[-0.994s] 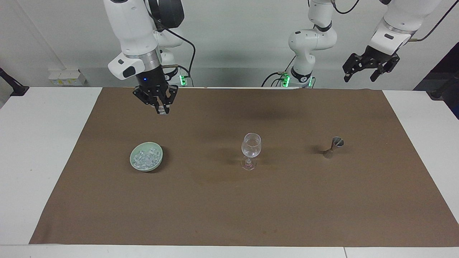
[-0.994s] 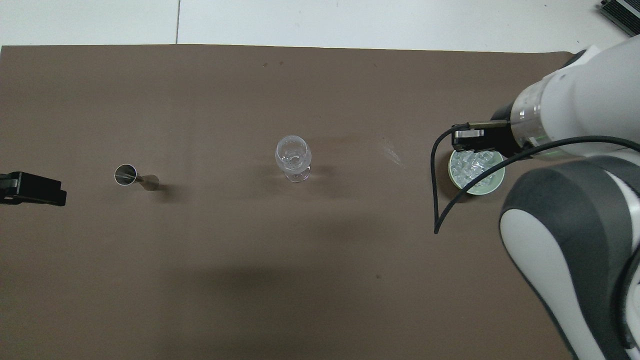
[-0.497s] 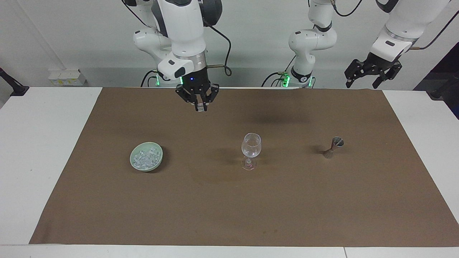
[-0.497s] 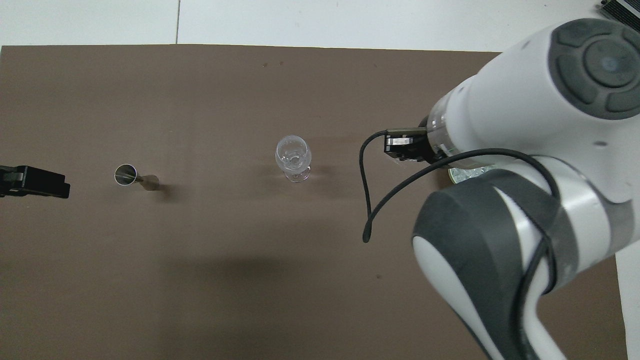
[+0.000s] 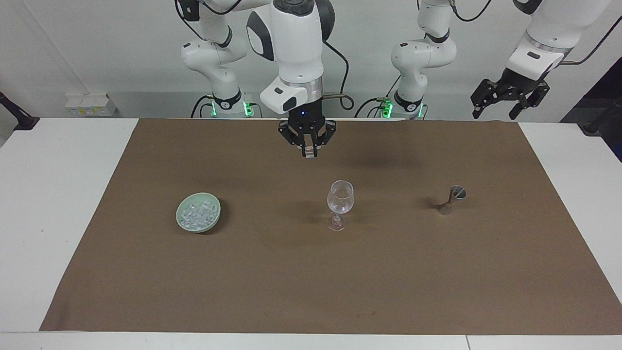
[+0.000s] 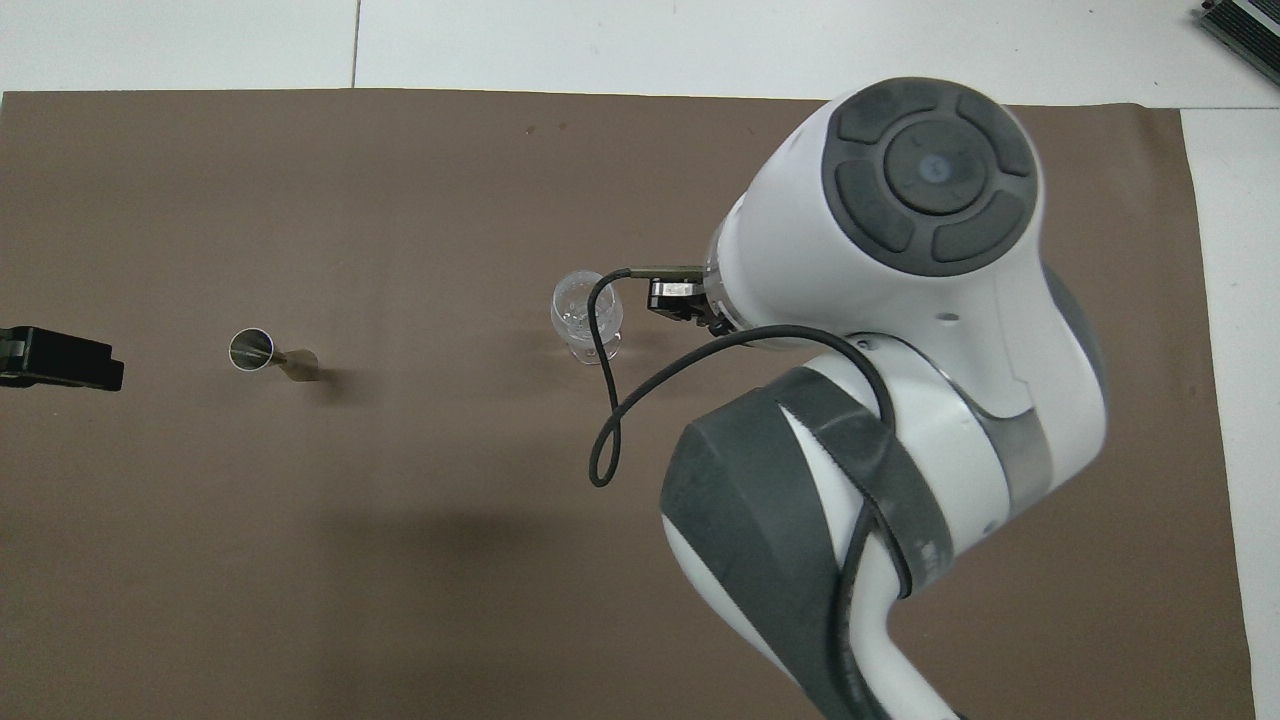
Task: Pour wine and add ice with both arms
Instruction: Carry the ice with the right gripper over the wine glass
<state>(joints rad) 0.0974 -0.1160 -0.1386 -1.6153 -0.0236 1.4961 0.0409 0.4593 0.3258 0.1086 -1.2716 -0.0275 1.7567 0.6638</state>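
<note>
The right gripper [image 5: 309, 151] hangs in the air with its fingers pinched tight on a single clear ice cube [image 5: 309, 152], over the brown mat [image 5: 311, 291] at about eleven o'clock of the wine glass [image 5: 340, 204] in the facing view, and not yet above the bowl of the glass. To do this step well, I judge that the cube should be carried on until it sits squarely over the glass mouth, then lowered close to the rim before release, so it drops in without bouncing out or knocking the thin stem over. The rest of the ice [image 5: 197, 215] lies heaped in the green bowl [image 5: 214, 214], standing on the desk toward the right arm's end, at nine o'clock of the glass. The steel jigger [image 5: 452, 199] stands at three o'clock of the glass. The left gripper [image 5: 509, 95] waits high over the left arm's end of the desk, its fingers spread wide and empty.

Compared with a second ago, the right gripper has travelled from above the bowl almost to the glass, the cube unchanged in its grip; the left gripper has barely shifted, and glass, bowl and jigger have stayed put.
</note>
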